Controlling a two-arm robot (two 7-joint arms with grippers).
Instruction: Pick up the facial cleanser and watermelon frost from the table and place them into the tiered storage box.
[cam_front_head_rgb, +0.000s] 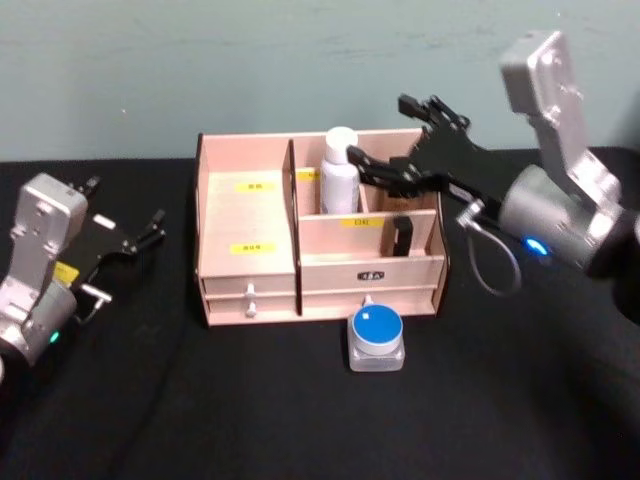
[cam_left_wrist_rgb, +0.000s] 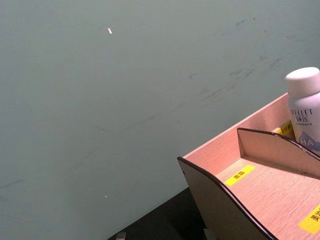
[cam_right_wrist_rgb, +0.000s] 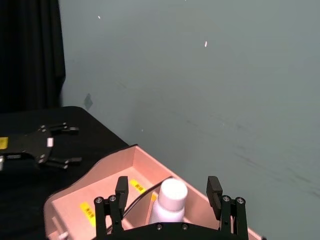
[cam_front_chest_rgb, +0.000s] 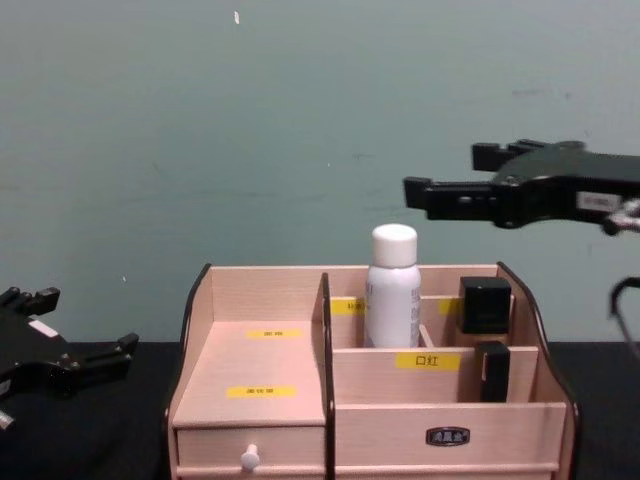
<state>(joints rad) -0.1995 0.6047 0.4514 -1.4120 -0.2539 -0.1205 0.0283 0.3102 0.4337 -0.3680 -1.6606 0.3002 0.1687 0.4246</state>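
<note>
Your right claw is showing black throughout. Close beside it, the facial cleanser is showing white, cap included. Below the claw, the tiered storage box is wearing pale pink-beige wood, dark edges and yellow labels. Lower still and nearer to you than the claw, the watermelon frost is showing a blue lid against the black table.

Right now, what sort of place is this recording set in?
Probably a staged robot test bench, not a home: a black table, a bare grey-green wall, and one tiered storage box holding a white bottle.
</note>
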